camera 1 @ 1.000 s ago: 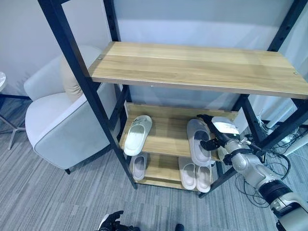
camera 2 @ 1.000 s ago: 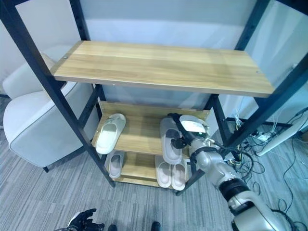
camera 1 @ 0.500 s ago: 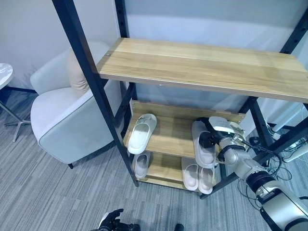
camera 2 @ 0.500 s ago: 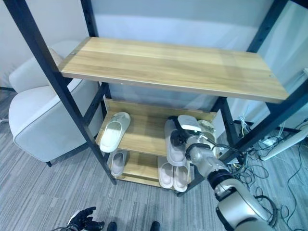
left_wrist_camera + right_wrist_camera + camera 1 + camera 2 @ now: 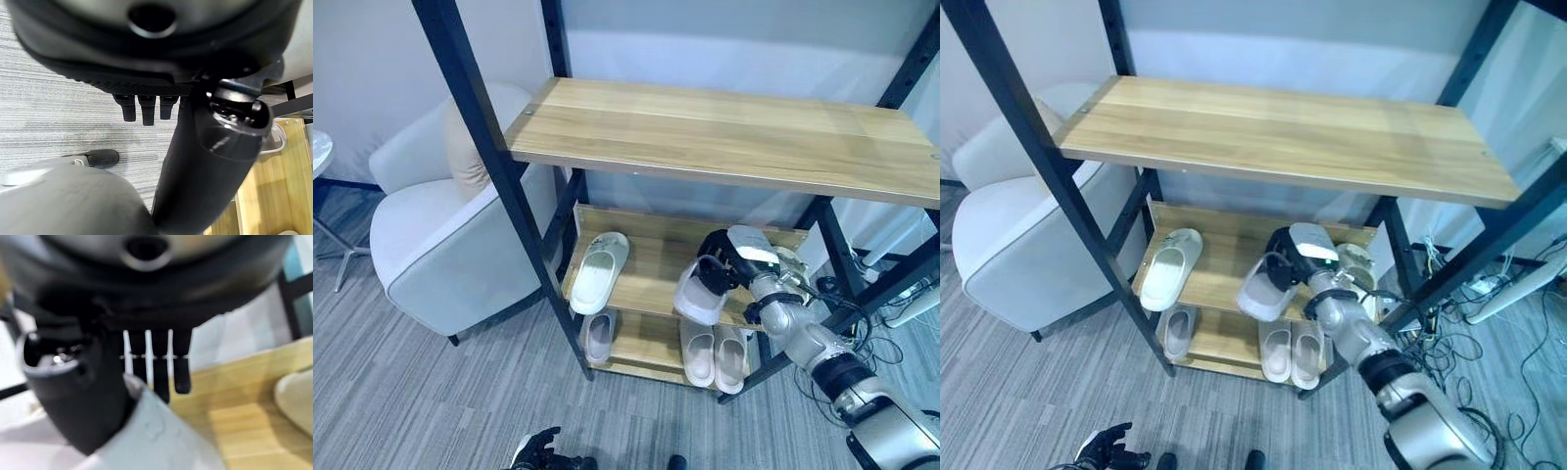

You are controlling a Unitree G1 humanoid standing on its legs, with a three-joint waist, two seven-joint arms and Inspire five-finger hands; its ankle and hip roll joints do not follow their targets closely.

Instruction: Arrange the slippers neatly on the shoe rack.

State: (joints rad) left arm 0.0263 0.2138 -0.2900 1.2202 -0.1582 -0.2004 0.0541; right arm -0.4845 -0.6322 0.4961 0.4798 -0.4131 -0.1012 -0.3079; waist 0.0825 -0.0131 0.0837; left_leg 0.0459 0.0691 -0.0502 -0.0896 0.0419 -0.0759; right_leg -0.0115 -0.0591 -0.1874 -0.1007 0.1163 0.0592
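My right hand point(image 5: 726, 260) is shut on a pale grey slipper point(image 5: 698, 295), held tilted just off the front of the rack's middle shelf point(image 5: 651, 279). In the right wrist view the slipper point(image 5: 161, 435) lies between thumb and fingers point(image 5: 157, 366). A white slipper point(image 5: 598, 271) lies on that shelf's left side, and another pale slipper point(image 5: 1359, 264) lies behind my hand at the shelf's right end. On the bottom shelf are a single slipper point(image 5: 597, 336) at left and a pair point(image 5: 713, 354) at right. My left hand point(image 5: 540, 452) hangs low near the floor, fingers relaxed.
The rack's black posts point(image 5: 499, 186) and wide top shelf point(image 5: 724, 137) frame the openings. A pale armchair point(image 5: 431, 245) stands close to the rack's left side. Cables point(image 5: 1449, 343) lie on the grey carpet to the right.
My right hand has closed on the grey slipper, lifted it off the right of the middle shelf and swung it left and forward. The camera has shifted slightly.
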